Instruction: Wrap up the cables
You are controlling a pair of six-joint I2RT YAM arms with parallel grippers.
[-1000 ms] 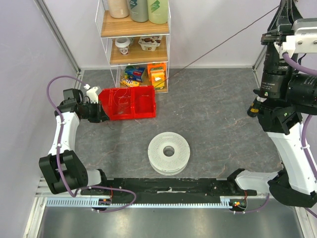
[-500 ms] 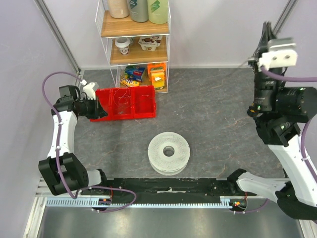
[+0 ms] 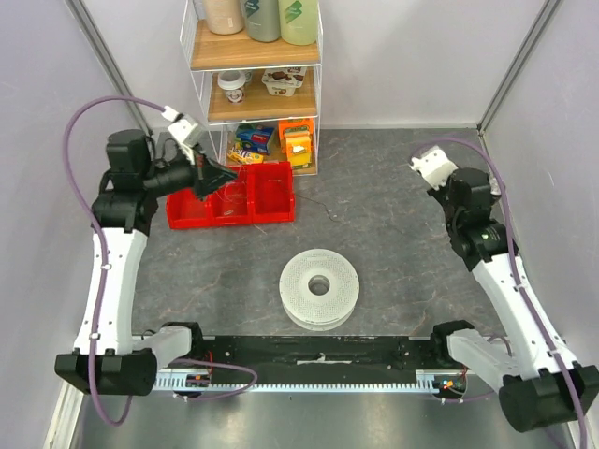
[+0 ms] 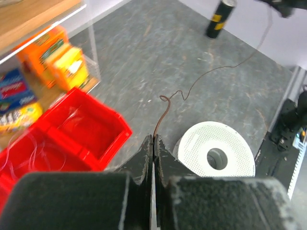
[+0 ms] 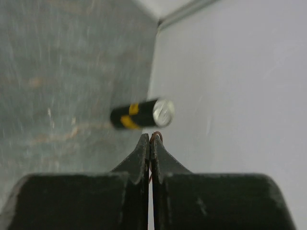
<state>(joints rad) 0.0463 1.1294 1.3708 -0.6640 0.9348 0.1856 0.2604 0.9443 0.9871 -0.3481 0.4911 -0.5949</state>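
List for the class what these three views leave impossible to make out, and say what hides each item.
1. Wire: top view, too thin to follow beyond one short stretch.
2. Black-and-yellow cylinder: right wrist view, blurred, markings unreadable.
3. Bottles on the top shelf: top view, cut off by the upper edge.
4. Right gripper: top view, jaws hidden by its own wrist.

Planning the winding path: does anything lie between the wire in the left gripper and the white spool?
Nothing visible does. The wire leaves the shut left gripper over bare table, the spool lies close beside it, and the red bin sits on the other side.
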